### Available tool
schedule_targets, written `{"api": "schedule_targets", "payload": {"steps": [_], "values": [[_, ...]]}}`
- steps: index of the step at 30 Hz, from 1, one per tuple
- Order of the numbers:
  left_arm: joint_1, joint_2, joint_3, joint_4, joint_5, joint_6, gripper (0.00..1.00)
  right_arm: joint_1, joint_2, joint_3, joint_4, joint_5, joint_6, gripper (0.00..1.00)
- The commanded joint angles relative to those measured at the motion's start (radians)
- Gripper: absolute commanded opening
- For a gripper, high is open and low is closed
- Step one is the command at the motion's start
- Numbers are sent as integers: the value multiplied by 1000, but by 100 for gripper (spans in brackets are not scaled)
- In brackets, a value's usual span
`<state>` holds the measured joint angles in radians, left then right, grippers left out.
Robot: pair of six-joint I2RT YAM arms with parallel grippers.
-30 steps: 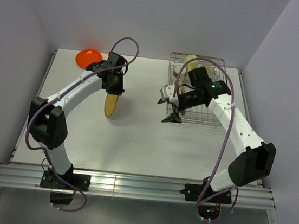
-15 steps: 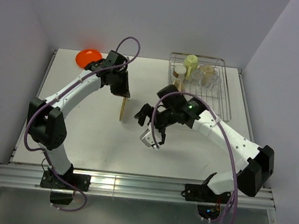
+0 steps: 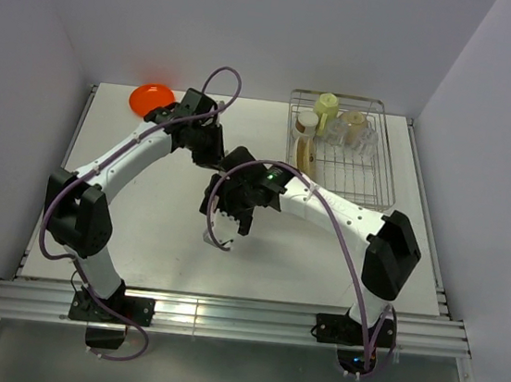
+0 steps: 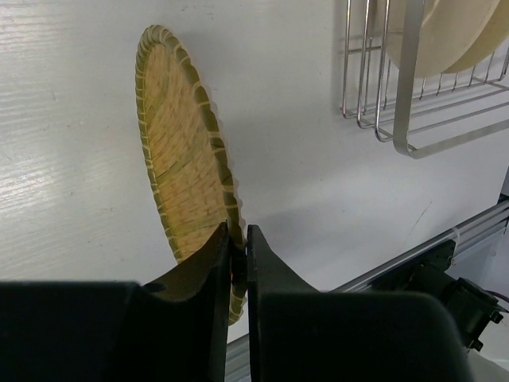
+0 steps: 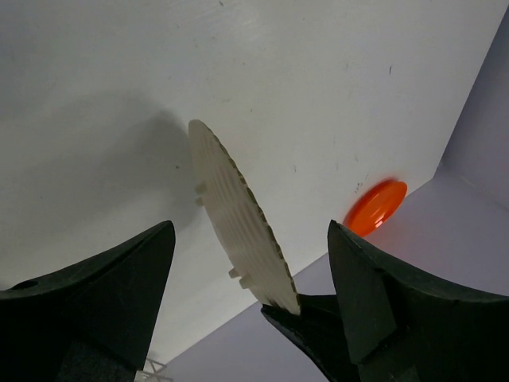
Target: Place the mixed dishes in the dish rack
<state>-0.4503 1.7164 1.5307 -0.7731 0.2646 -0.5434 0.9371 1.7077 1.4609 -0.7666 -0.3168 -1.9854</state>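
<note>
**Top external.** The right arm has swung away from the dish rack (image 3: pixel 340 150), where it was a second ago. It now reaches across the worktop (image 3: pixel 138 233) to meet the left arm near the middle. The right pincer (image 3: pixel 215 195) sits just below the left pincer (image 3: pixel 209 148). The arm hides the woven plate here; it showed its face a second ago and stood edge-on half a second ago. The orange plate (image 3: pixel 151 97) lies at the far left corner as before. The pale yellow-green mug (image 3: pixel 327 103) and a pale plate (image 3: pixel 305 151) stand in the rack.

**Left wrist.** The left pincer (image 4: pixel 237 239) is nearly closed, nipping the rim of the woven plate (image 4: pixel 183 183). The plate stands on edge above the worktop, its hollow face showing. The rack's corner (image 4: pixel 398 95) is at upper right.

**Right wrist.** The right pincer (image 5: pixel 250 227) gapes wide. The woven plate (image 5: pixel 238 219) stands edge-on between its fingers, apart from both, its pale underside showing. The left pincer (image 5: pixel 310 322) grips the plate's lower edge. The orange plate (image 5: pixel 375 207) lies beyond.
</note>
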Motion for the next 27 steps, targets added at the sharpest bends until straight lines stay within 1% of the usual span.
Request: {"api": "schedule_targets", "payload": {"steps": [1, 7, 13, 14, 16, 17, 19, 20, 22, 23, 26, 27], "values": [[-28, -8, -20, -84, 5, -1, 0, 12, 29, 85, -2, 84, -144, 84], [-74, 31, 22, -144, -73, 13, 0, 17, 104, 151, -94, 176, -185, 81], [-103, 49, 75, -199, -123, 20, 0, 25, 156, 139, -102, 268, -213, 71], [-108, 52, 88, -206, -136, 22, 0, 25, 162, 136, -99, 280, -214, 65], [-116, 57, 95, -221, -140, 22, 0, 31, 174, 124, -91, 306, -213, 58], [-119, 57, 100, -222, -143, 22, 0, 35, 179, 119, -89, 314, -208, 51], [-125, 58, 103, -227, -148, 20, 0, 45, 185, 107, -80, 338, -198, 43], [-125, 60, 106, -229, -149, 20, 0, 48, 187, 98, -73, 347, -191, 36], [-128, 60, 106, -233, -157, 19, 0, 52, 185, 76, -47, 367, -185, 27], [-128, 60, 108, -233, -157, 19, 0, 55, 187, 72, -42, 377, -178, 20], [-128, 60, 120, -239, -168, 19, 1, 57, 182, 65, -30, 380, -156, 10], [-128, 60, 124, -241, -169, 19, 1, 57, 181, 65, -23, 377, -151, 9]]}}
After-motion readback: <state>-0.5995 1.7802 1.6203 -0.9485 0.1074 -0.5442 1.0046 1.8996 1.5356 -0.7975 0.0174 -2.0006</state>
